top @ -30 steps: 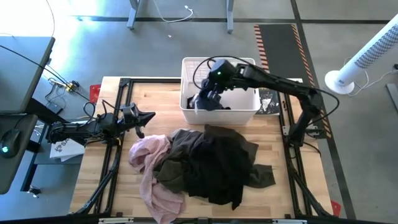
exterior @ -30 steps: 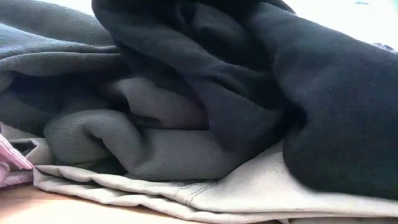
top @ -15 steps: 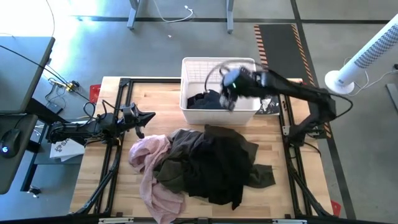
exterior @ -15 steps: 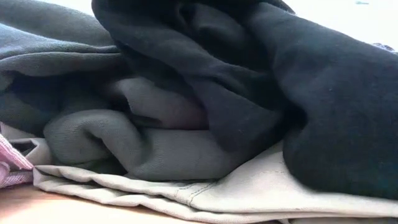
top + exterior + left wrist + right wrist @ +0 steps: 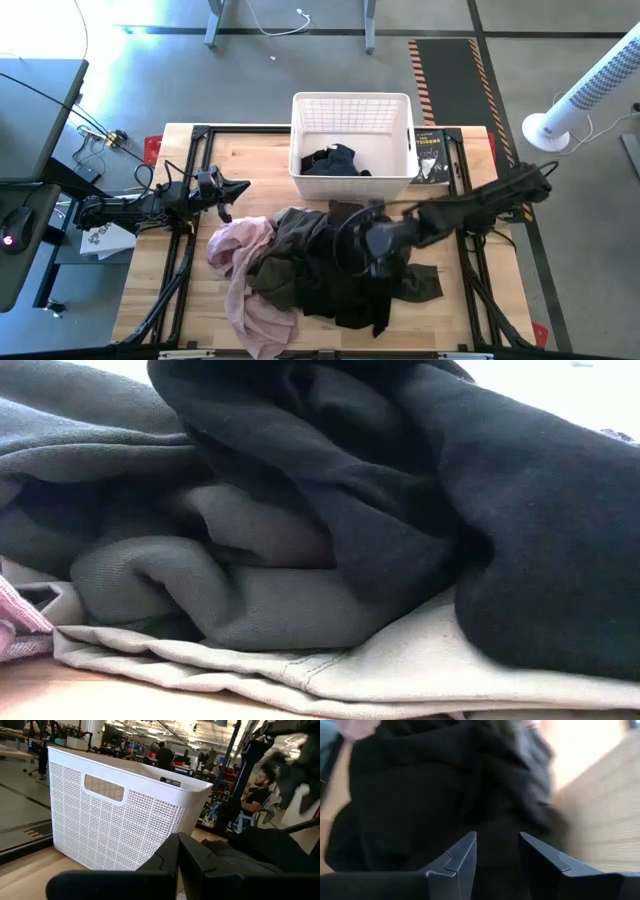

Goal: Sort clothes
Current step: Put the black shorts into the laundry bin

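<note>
Hovering right tool (image 5: 372,262): fingers spread, empty, above the black fabric garment (image 5: 365,270) piled on the wooden desk (image 5: 260,160).
Left tool (image 5: 238,186): fingers pressed together, beside the light pink garment (image 5: 243,270).
White lattice basket (image 5: 352,104): holds a dark garment (image 5: 332,161).

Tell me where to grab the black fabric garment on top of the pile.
Pinch a raised fold near the middle of the black fabric garment, coming straight down. It lies uppermost on the pile, and the right claw already hovers open above it, so a top pinch probably lifts it alone.
</note>
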You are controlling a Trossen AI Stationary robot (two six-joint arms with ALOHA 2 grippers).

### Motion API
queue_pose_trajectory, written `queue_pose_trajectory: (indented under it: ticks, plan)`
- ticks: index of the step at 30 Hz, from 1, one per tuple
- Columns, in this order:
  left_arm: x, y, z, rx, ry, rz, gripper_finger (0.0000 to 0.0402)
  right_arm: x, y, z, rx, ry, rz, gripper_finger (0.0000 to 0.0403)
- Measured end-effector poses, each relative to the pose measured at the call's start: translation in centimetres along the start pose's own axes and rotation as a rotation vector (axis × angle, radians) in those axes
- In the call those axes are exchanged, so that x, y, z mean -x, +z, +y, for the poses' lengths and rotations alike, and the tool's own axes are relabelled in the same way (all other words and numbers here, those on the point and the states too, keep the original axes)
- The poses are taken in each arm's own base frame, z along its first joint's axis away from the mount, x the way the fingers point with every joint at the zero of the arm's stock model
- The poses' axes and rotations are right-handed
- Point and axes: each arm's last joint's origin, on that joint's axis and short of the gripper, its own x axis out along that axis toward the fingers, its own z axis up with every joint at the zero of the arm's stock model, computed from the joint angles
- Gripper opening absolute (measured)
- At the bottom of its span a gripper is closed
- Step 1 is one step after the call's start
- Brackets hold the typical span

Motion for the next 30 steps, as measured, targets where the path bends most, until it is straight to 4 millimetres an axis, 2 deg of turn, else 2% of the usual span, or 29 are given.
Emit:
queue_pose_trajectory:
  ticks: [5,12,16,19,21,24,25,27,30]
  plan:
    - [0.0,0.0,0.0,0.000,0.001,-0.001,0.0003,-3.9,-2.0,0.3,-0.082,0.034,-0.038,0.0141]
    - [0.0,0.0,0.0,-0.010,0.009,-0.003,0.0003,-6.5,-4.3,-0.7,-0.199,0.005,0.030,0.0161]
    - [0.0,0.0,0.0,-0.010,0.009,-0.003,0.0003,-8.8,-5.2,-0.4,-0.204,0.094,0.049,0.0163]
    - [0.0,0.0,0.0,-0.009,0.008,-0.005,0.0003,-10.7,-5.6,0.3,-0.186,0.136,0.068,0.0143]
    - [0.0,0.0,0.0,-0.009,0.008,-0.005,0.0003,-11.3,-5.6,0.6,-0.178,0.158,0.092,0.0110]
    - [0.0,0.0,0.0,-0.010,0.008,-0.005,0.0003,-10.7,-4.9,0.7,-0.189,0.220,0.116,0.0032]
    - [0.0,0.0,0.0,-0.010,0.008,-0.005,0.0003,-10.2,-4.5,0.7,-0.185,0.237,0.119,0.0018]
    - [0.0,0.0,0.0,-0.010,0.007,-0.005,0.0003,-8.7,-3.3,0.4,-0.174,0.252,0.112,0.0017]
    - [0.0,0.1,0.0,-0.009,0.007,-0.007,0.0003,-4.9,-0.7,-0.3,-0.134,0.251,0.038,0.0013]
